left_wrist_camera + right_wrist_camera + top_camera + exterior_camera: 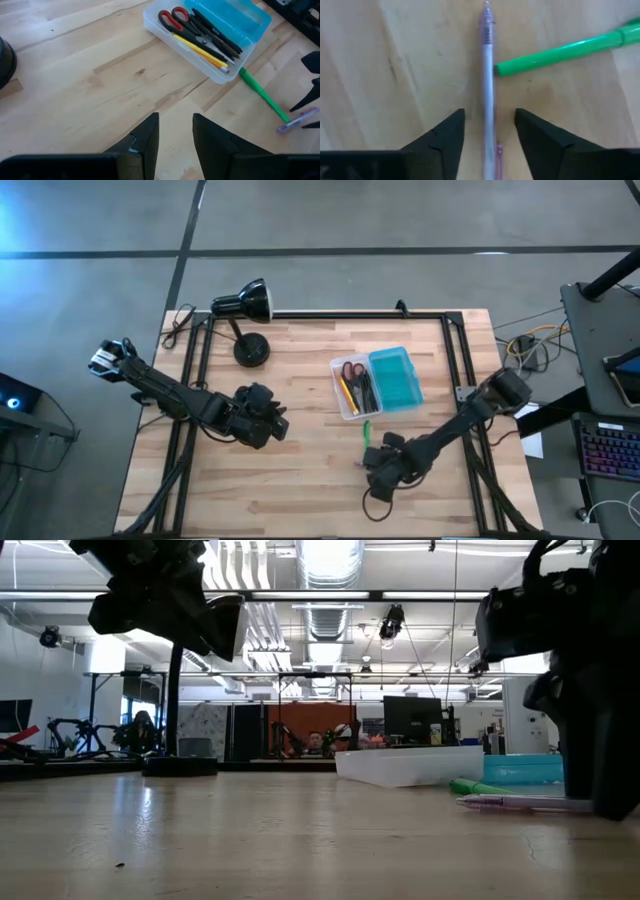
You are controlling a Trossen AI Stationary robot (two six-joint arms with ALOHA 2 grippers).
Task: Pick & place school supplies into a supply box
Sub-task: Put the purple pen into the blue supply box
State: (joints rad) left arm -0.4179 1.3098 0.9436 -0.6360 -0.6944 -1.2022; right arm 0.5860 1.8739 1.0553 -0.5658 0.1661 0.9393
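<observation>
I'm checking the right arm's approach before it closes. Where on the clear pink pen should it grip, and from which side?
Grip the clear pink pen mid-barrel, from straight above. It lies flat on the table, running lengthwise between the right gripper's open fingers, so they close across its thin barrel. Stay clear of the green marker, whose end nearly touches it.
</observation>
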